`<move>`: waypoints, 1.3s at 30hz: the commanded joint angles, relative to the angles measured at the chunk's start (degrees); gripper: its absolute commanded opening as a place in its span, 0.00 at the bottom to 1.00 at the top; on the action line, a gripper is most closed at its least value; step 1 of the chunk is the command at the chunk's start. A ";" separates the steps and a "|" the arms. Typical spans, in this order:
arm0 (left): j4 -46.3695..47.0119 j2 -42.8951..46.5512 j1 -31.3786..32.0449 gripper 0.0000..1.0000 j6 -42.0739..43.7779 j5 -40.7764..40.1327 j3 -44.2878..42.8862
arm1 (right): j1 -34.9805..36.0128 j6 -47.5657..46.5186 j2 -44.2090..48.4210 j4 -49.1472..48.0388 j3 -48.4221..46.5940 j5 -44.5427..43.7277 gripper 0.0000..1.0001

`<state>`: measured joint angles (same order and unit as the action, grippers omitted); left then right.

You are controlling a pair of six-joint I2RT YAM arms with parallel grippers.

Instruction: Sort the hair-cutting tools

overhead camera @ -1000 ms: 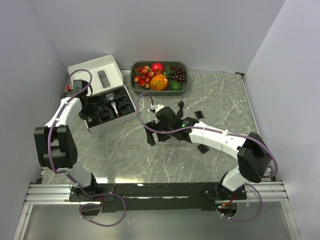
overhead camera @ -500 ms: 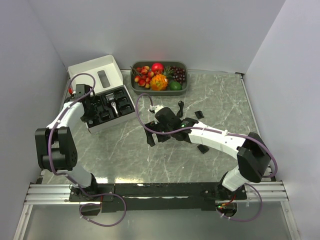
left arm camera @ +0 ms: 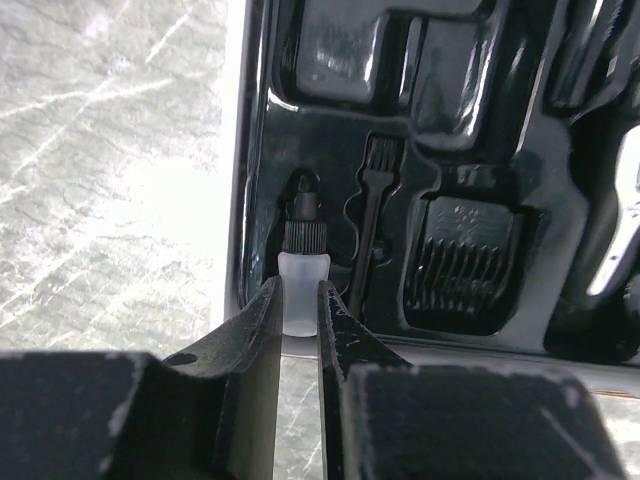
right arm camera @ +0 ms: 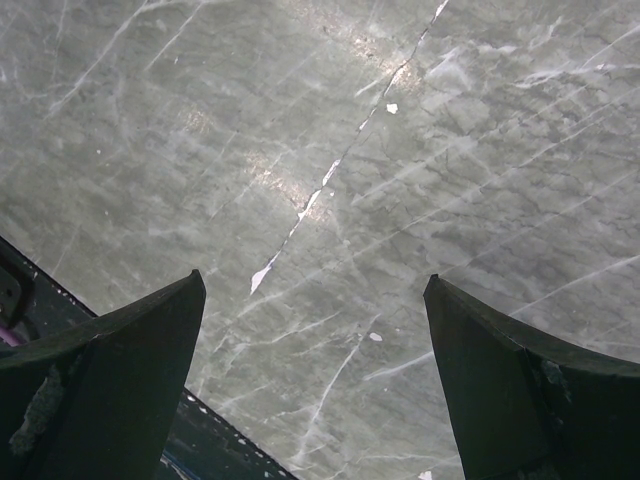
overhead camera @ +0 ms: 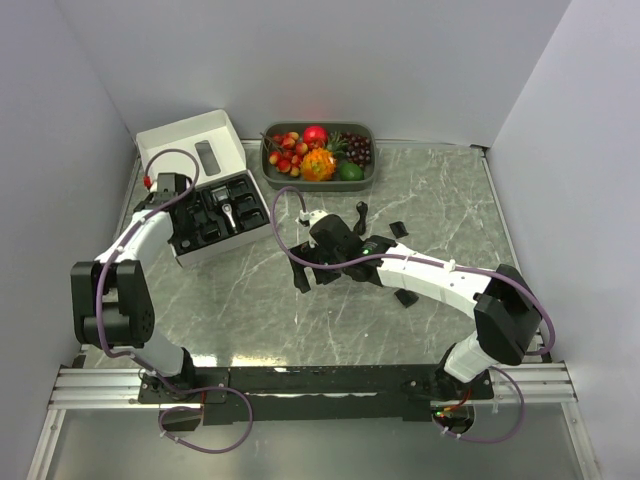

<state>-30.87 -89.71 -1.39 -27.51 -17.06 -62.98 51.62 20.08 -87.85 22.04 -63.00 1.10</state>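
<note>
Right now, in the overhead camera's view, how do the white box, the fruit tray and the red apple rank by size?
Largest to smallest:
1. white box, lying open with its lid spread out
2. fruit tray, clearly smaller than the box
3. red apple, far smaller, sitting inside the tray

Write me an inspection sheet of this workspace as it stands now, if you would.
Surface: grey marbled table, bare under the right arm's fingers.
Job's things: a comb guard, a small brush and a small bottle sit in the black insert of the white box; loose black pieces lie on the table by the right arm.
Clutter: fruit tray at the back edge.
Grippers: left gripper shut on the bottle in its slot; right gripper open, empty.
Cables: purple cables loop along both arms.
Surroundings: plain walls; metal rail at the near edge.
</note>
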 commanded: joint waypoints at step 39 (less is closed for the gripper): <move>3.98 -3.80 0.33 0.13 3.86 -2.28 2.51 | 1.38 -0.48 0.76 -0.60 -1.77 -1.02 1.00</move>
<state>-26.83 -92.62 -1.04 -24.60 -19.18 -60.45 52.38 20.08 -87.85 22.04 -63.00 0.89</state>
